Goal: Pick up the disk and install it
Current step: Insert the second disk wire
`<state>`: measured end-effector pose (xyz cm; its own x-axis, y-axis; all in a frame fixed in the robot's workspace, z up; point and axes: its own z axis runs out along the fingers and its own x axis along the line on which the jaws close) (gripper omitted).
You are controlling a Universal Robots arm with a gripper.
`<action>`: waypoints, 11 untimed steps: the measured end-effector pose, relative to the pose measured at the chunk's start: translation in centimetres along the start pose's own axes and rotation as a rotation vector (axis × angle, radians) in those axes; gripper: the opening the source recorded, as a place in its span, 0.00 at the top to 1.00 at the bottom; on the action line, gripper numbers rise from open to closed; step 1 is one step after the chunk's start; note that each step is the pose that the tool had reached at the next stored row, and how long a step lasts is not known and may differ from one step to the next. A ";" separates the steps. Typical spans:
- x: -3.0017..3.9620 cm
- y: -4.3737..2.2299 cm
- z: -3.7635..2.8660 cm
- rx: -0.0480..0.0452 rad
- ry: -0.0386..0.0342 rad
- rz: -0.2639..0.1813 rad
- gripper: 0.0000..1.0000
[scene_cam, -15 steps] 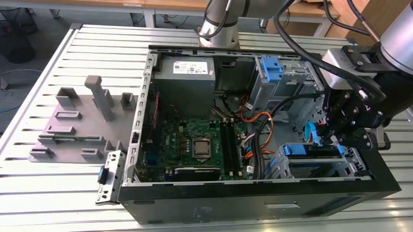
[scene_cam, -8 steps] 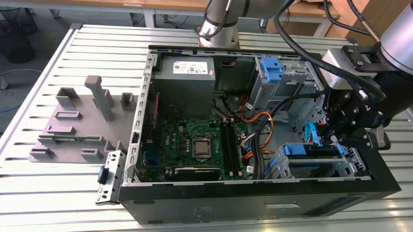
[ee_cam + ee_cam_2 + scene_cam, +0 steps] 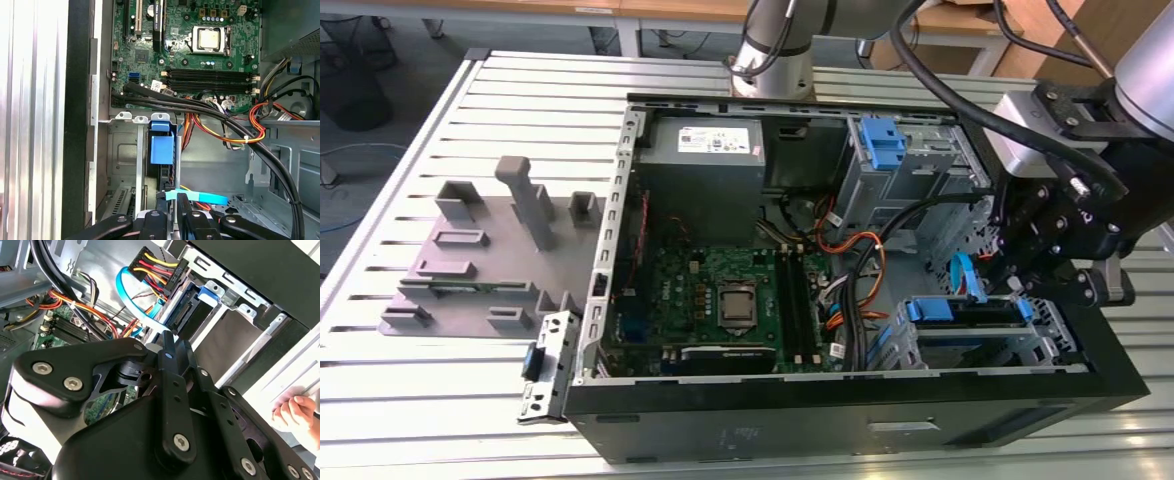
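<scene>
One black gripper, jaws hidden so I cannot tell, hangs beside one disk at four o'clock inside one computer case.

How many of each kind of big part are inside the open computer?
In the exterior view:
Green circuit board: 1
Grey power box: 1
Metal drive cages: 2, an upper cage and a lower cage
Blue plastic tabs: 3, one tab on the upper cage and two tabs on the lower cage
Total: 7
</scene>
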<state>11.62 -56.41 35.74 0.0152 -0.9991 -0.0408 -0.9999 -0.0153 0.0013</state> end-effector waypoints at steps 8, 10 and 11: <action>-0.01 0.00 -0.30 0.0000 -0.0001 0.000 0.77; -0.02 0.00 -0.31 0.0000 -0.0001 0.000 0.77; -0.01 0.00 -0.32 0.0000 -0.0001 0.000 0.77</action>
<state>11.62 -56.41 36.06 0.0152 -0.9990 -0.0409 -0.9999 -0.0153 0.0013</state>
